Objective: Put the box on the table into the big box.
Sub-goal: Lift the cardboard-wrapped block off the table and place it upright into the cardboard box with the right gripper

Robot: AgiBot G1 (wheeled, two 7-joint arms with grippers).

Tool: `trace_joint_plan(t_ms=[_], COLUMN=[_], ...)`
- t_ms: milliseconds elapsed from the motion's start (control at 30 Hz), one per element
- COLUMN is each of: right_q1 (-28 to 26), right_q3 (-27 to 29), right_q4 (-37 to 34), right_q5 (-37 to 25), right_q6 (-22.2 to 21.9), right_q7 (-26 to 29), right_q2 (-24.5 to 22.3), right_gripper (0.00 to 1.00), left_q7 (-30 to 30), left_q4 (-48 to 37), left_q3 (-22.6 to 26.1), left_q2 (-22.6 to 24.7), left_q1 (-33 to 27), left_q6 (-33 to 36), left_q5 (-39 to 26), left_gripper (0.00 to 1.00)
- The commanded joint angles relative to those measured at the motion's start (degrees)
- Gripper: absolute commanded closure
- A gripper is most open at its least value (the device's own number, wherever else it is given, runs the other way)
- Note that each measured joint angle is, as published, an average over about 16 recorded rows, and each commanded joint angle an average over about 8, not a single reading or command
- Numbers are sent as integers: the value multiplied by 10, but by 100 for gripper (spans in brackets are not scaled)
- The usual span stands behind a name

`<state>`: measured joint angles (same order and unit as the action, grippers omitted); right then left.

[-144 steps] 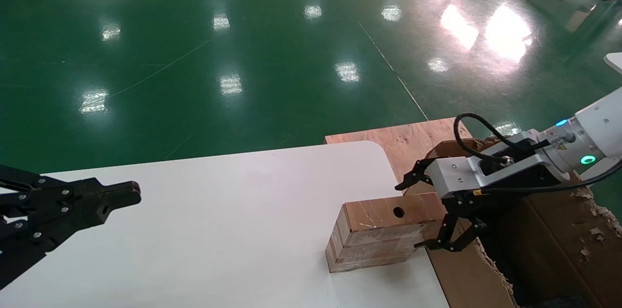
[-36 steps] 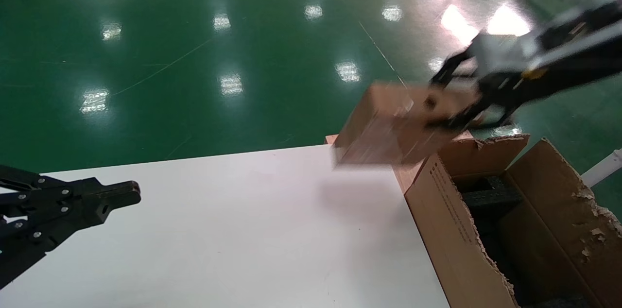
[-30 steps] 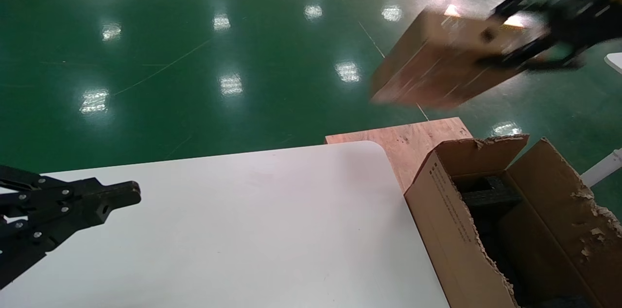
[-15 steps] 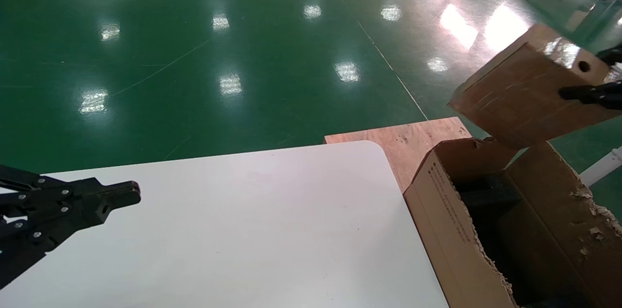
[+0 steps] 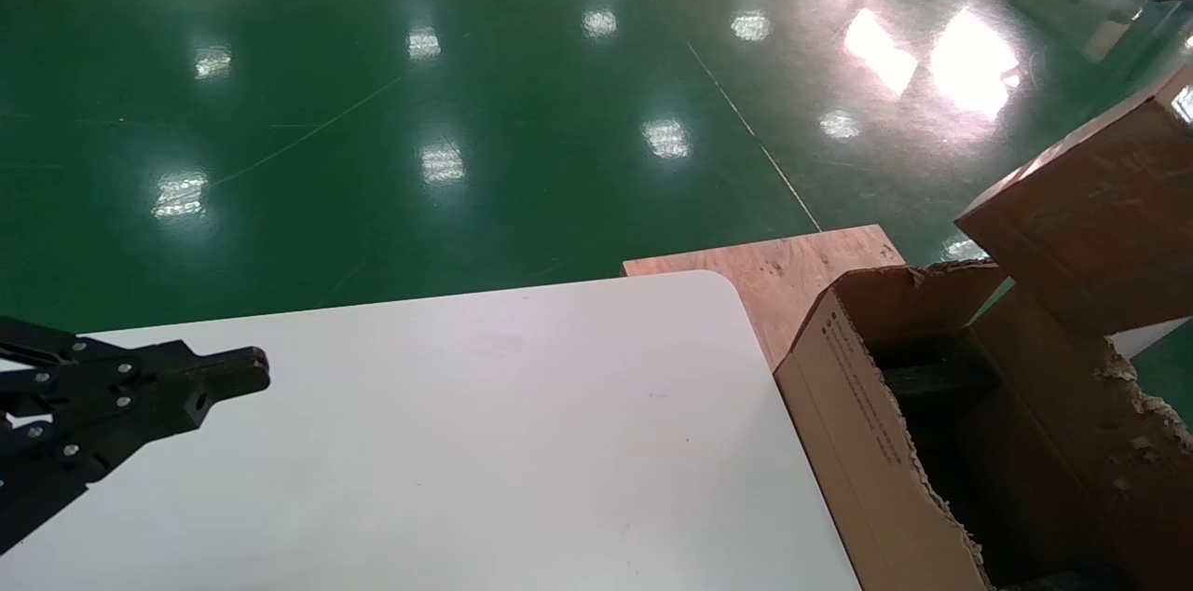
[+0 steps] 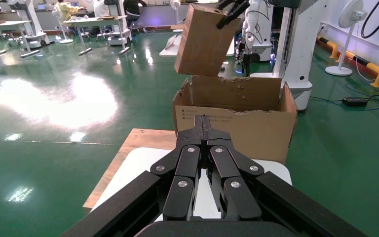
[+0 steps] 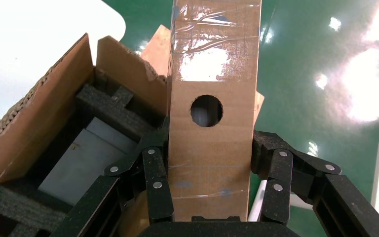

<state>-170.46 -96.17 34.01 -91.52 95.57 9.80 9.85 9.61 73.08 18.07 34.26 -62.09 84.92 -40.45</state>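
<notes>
Green shop floor surrounds the table [image 5: 447, 442]. Over the carton [image 7: 54, 128], the right gripper [image 7: 209, 170] clamps the box [image 7: 212, 133] by its broad sides, long axis tilted, the foam-lined opening directly below. Left gripper [image 6: 205, 134] hovers closed, empty, over the table.

The box [image 5: 1095, 199] hangs above the big box [image 5: 876, 423], right of the table [image 5: 447, 442].

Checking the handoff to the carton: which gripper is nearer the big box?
Right. The right gripper holds the box just above the big box. The left gripper, shut, hovers over the table, well to the left.
</notes>
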Motion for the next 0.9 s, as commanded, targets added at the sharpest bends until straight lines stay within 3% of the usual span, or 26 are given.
trace_joint_plan(t_ms=[33, 267, 433, 700, 900], right_q1=[0, 32, 94, 285, 426], right_q3=[5, 35, 92, 283, 342], right_q4=[11, 75, 154, 331, 349], right_q5=[-8, 9, 5, 44, 93], right_q6=[1, 3, 3, -28, -42], right_q7=[8, 85, 154, 243, 275], right_q2=[-6, -100, -185, -319, -328], right_gripper=[100, 100, 100, 100, 100], left_q7=[0, 0, 0, 0, 0], left_q4=[0, 0, 0, 0, 0], left_q3=[0, 0, 0, 0, 1], left_q2=[0, 0, 0, 0, 0], left_q1=[0, 0, 0, 0, 0], left_q6=[0, 0, 0, 0, 0], left_q5=[0, 0, 0, 0, 0], left_gripper=[100, 100, 100, 100, 100])
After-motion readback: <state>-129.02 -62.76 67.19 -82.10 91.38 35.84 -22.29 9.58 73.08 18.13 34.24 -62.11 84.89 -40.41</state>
